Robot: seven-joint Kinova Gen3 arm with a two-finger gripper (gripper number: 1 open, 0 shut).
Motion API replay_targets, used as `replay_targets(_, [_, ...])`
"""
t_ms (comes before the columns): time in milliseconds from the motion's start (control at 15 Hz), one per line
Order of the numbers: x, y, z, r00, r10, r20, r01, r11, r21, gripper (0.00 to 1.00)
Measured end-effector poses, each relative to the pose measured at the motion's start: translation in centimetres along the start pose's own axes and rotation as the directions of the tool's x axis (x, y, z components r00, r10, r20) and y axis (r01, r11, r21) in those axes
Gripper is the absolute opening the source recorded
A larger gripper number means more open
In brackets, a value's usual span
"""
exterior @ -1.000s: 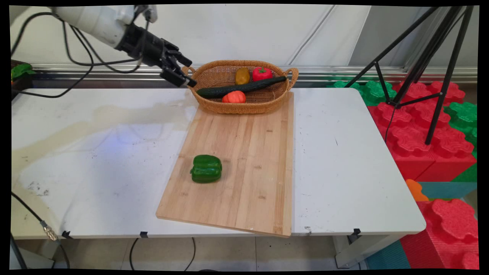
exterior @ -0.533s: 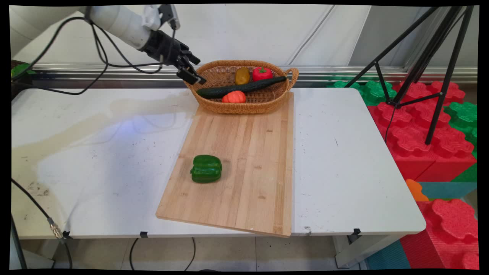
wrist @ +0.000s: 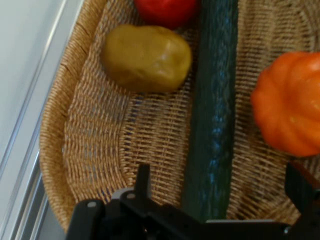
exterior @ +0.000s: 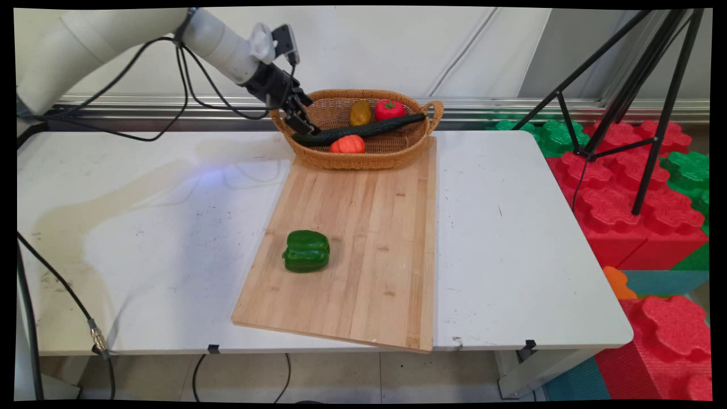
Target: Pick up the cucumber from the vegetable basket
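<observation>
My gripper (exterior: 299,122) hangs open over the left end of a woven basket (exterior: 363,158), just above the tip of a long dark green cucumber (exterior: 363,129). In the hand view the cucumber (wrist: 215,100) runs up between my two fingers (wrist: 143,179), which are apart from it. A brownish-yellow potato (wrist: 147,57) lies to its left, an orange pumpkin (wrist: 290,102) to its right, and a red tomato (wrist: 165,10) at the top edge. In the main view the potato (exterior: 360,112) and tomato (exterior: 389,109) lie behind the cucumber, the pumpkin (exterior: 347,144) in front.
A wooden cutting board (exterior: 363,267) lies in front of the basket, with a green bell pepper (exterior: 306,250) near its left edge. A black tripod (exterior: 636,85) and red and green foam blocks (exterior: 642,204) stand off the table's right side.
The gripper has moved right and down, from left of the basket to over the basket's left end and the cucumber's tip. Nothing on the table has moved.
</observation>
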Motion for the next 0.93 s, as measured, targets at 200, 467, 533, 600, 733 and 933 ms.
replay_targets(200, [0.3,-0.4,2.2,0.999,0.034,0.036,-0.034,0.999,-0.007,1.0])
replay_targets(467, [0.5,-0.7,4.6,0.994,0.077,0.072,-0.075,0.997,-0.026,1.0])
replay_targets(533, [0.5,-0.7,5.0,0.993,0.084,0.078,-0.082,0.996,-0.03,1.0])
replay_targets(600, [0.5,-0.7,5.5,0.992,0.092,0.084,-0.09,0.995,-0.034,1.0])
replay_targets(733, [0.5,-0.8,6.1,0.991,0.101,0.092,-0.097,0.994,-0.04,1.0])
replay_targets(933, [0.7,-0.8,6.9,0.99,0.107,0.094,-0.103,0.994,-0.047,0.0])
